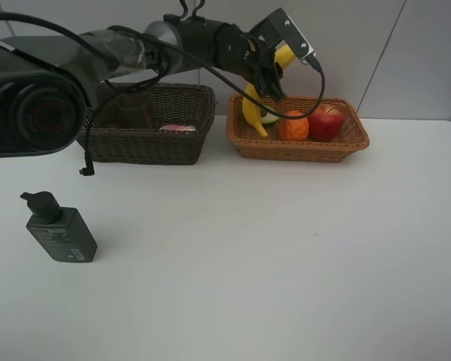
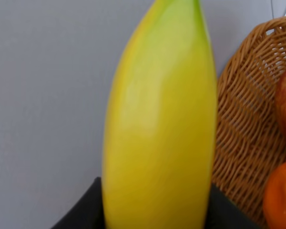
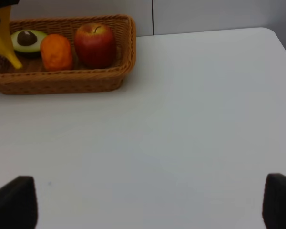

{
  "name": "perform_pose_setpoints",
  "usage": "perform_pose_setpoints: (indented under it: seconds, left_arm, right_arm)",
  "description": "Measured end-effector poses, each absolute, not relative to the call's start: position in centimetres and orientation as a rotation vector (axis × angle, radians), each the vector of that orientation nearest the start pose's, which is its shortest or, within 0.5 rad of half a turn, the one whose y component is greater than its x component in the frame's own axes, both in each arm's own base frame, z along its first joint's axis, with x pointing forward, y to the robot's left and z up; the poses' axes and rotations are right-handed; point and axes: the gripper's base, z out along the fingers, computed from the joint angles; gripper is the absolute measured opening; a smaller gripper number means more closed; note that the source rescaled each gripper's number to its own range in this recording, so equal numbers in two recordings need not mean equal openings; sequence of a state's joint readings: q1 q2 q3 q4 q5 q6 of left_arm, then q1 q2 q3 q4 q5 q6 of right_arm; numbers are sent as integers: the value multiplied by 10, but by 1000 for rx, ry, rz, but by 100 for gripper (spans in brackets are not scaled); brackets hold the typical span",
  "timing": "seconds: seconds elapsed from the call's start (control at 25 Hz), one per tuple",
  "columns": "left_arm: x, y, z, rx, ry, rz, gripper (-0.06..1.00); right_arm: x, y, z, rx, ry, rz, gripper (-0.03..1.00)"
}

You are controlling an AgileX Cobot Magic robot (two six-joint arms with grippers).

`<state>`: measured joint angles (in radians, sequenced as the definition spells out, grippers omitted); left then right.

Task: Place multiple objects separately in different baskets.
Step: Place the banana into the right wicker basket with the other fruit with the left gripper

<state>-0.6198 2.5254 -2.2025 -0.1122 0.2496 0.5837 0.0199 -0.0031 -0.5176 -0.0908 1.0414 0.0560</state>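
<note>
Between our left gripper's (image 1: 273,75) fingers we clamp the yellow banana (image 1: 253,105), its tip over the light wicker basket (image 1: 346,143); our right gripper's (image 3: 148,202) fingers stand apart.

You have open white tabletop (image 1: 286,256) toward 6 o'clock; only the dark green pump bottle (image 1: 58,229) stands at 9.

Two wicker baskets: dark brown basket (image 1: 146,143), light orange-brown basket (image 1: 301,147), one banana (image 1: 252,109), one orange (image 1: 293,126), one apple (image 1: 326,122), one halved avocado (image 3: 28,40), one pump bottle (image 1: 59,229) showing.
</note>
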Motion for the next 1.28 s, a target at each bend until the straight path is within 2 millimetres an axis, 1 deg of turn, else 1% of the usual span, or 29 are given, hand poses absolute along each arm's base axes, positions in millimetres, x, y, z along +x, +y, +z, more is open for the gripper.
perform_pose_setpoints:
  seconds: [0.76,0.8,0.92,1.0,1.12,1.28]
  left_arm:
    - [471,-340,171,1110,1781,-120,48]
    - [471,-340,171,1110,1781,-120,51]
    - [471,-339,171,1112,1784,-120,71]
    - [471,-339,171,1112,1784,-120,81]
    - [471,-339,171,1113,1785,-121,85]
    - [471,-339,171,1113,1785,-121,86]
  right_arm:
    - [-7,-7,284,40,2001,-59,100]
    - [-7,-7,284,40,2001,-59,100]
    - [-7,-7,284,40,2001,-59,100]
    - [-7,-7,284,40,2001,-59,100]
    - [-7,-7,284,40,2001,-59,100]
    - [-7,-7,284,40,2001,-59,100]
